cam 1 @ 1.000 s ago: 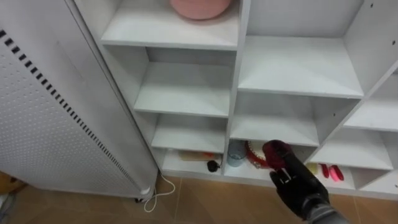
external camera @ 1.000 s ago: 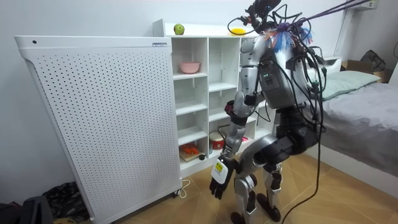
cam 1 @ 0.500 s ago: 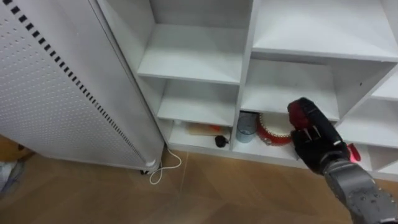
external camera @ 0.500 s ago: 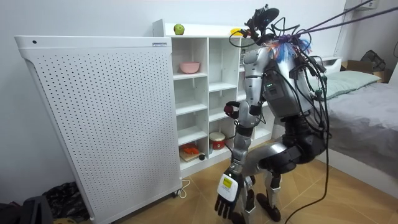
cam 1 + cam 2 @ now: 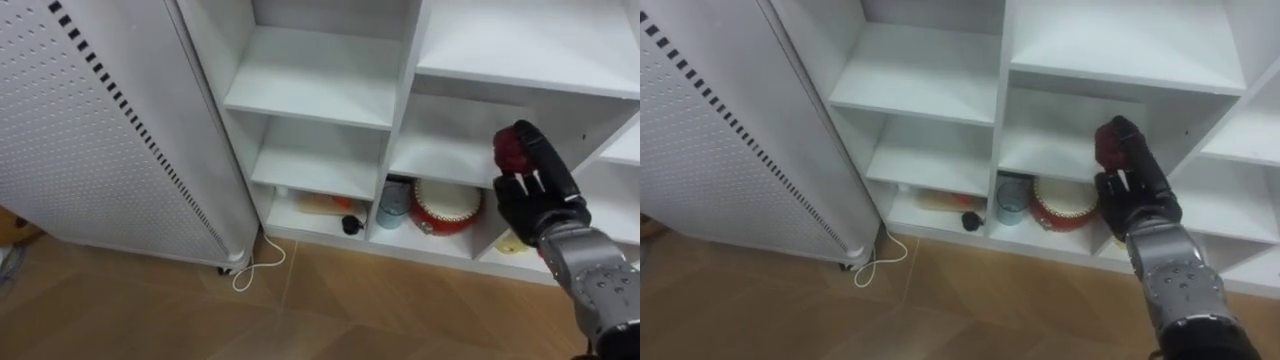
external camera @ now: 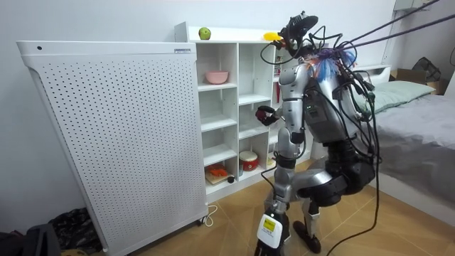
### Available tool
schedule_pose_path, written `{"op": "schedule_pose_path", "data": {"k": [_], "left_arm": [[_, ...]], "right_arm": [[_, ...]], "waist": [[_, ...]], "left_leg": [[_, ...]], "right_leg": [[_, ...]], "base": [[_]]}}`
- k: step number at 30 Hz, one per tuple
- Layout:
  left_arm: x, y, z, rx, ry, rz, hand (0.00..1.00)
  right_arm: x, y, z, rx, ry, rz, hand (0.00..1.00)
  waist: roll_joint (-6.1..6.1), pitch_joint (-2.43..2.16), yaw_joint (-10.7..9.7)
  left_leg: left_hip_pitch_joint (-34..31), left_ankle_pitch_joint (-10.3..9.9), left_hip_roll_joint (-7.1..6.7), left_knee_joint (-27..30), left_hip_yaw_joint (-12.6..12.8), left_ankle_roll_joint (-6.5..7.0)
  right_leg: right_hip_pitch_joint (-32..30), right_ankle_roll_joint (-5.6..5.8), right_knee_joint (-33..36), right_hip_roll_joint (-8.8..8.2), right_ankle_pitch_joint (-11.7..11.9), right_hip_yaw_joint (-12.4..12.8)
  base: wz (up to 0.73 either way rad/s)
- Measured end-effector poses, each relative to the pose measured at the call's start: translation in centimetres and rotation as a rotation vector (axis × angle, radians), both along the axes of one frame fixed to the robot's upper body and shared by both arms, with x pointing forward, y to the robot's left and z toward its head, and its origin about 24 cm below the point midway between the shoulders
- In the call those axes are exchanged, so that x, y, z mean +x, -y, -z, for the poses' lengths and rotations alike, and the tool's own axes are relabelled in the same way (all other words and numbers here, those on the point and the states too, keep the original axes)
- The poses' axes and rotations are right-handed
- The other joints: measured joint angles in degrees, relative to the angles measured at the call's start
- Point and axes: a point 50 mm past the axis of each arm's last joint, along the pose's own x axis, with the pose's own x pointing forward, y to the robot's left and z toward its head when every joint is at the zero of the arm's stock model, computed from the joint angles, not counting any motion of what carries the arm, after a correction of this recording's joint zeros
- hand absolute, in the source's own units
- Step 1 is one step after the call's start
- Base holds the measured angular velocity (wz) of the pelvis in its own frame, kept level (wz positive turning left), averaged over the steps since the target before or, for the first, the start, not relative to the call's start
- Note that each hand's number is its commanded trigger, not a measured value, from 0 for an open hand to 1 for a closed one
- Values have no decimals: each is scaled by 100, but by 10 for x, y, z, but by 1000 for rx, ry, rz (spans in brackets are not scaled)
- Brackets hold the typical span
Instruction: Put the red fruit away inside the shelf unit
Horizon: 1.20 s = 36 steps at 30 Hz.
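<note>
Right hand [image 5: 538, 200] is curled round a dark red fruit [image 5: 512, 150], with thumb and fingers wrapped about it and the back of the hand toward the camera. It holds the fruit at the mouth of a closet compartment, close to the divider on that compartment's right. Whether the fruit is past the front edge I cannot tell. In the room view the robot stands facing the closet with knees bent. Its left hand [image 6: 267, 235] hangs low by its leg at the picture's lower edge, and its state cannot be told.

A perforated white panel [image 5: 100, 130] stands on the robot's left, right beside the closet [image 5: 408, 90], a white unit of open compartments in columns. A bed [image 6: 419, 135] lies behind the robot on the room view's right.

In the bottom compartment, under the one where the hand is, sits a round red drum [image 5: 447, 205] with a pale top. A pale blue cup [image 5: 392, 205] stands just beside it on its left. A pink bowl [image 6: 217, 76] sits on an upper shelf of the left column.

On the closet's top lie a banana [image 6: 271, 35] toward the room view's right and a green fruit [image 6: 205, 33] toward its left, well apart. A white cord [image 5: 258, 275] curls on the wood floor [image 5: 150, 320] at the panel's foot. A small dark round thing [image 5: 349, 225] lies at the front of the bottom left compartment.
</note>
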Motion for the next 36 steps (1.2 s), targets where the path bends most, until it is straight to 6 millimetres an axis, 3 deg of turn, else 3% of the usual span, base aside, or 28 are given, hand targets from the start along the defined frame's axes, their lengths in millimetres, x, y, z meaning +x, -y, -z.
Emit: {"op": "schedule_pose_path", "data": {"k": [11, 16, 36], "left_arm": [[-20, -8, 4, 50, -47, 12, 0], [-33, -9, 8, 56, -71, 5, 0], [-32, -8, 8, 67, -74, 34, 0]], "right_arm": [[-2, 5, -9, 0, -11, 39, 0], [-3, 5, -19, 1, 14, 60, 0], [-5, 12, -26, -10, 35, 87, 0]], "waist": [[-10, -18, 79], [17, -49, 87], [36, -64, 147]], "left_leg": [[23, -83, 0, 214, -17, 4], [24, -71, 2, 210, -22, 24], [192, -65, -10, 156, 1, 31]], "right_leg": [[33, 50, 164, -12, -22, 43], [34, 45, 163, -4, -19, 41], [192, 32, 141, -19, -43, 37]], "base": [[-2], [0], [0]]}}
